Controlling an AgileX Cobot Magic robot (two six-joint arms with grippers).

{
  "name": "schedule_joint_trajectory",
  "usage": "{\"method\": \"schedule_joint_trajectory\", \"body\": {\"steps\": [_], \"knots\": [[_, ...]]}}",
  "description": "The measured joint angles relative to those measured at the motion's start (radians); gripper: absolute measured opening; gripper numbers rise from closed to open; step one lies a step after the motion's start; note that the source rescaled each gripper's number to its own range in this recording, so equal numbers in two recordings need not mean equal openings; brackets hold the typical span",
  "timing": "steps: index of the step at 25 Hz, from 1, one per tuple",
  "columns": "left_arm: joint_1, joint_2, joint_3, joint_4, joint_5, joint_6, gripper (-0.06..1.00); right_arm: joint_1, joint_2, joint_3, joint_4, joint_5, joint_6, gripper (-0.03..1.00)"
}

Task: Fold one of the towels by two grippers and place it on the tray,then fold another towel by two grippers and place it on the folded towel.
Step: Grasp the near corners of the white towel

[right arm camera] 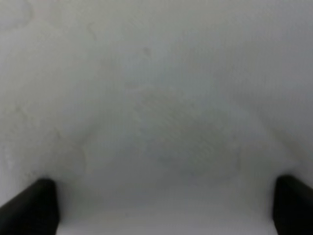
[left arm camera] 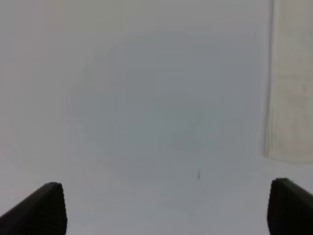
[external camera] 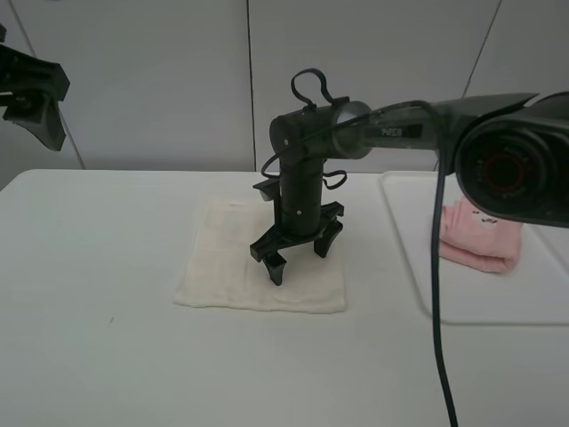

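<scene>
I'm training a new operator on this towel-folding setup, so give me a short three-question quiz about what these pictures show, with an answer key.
1. True or false: the pink towel lies folded on the tray.
2. Pick one: the right gripper is positioned over A) the white towel, B) the tray, C) the pink towel.
3. Fill in the blank: the right gripper's jaws are ____.

Key: 1 true; 2 A; 3 open.
</scene>
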Motion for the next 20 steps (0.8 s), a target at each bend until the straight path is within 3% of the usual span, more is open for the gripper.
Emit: {"method": "schedule_joint_trajectory", "body": {"steps": [8,13,20], "knots": [[0.0,0.0,0.0,-0.055,0.0,-0.007,1.0,-0.008,-0.039,0.021,-0.014,0.016,0.006,0.92],[0.0,0.0,0.0,-0.098,0.0,-0.007,1.0,-0.012,-0.13,0.024,-0.077,0.023,0.006,0.92],[0.0,0.024,0.0,-0.103,-0.009,0.014,1.0,-0.012,-0.24,0.024,-0.133,0.024,-0.016,0.92]]}}
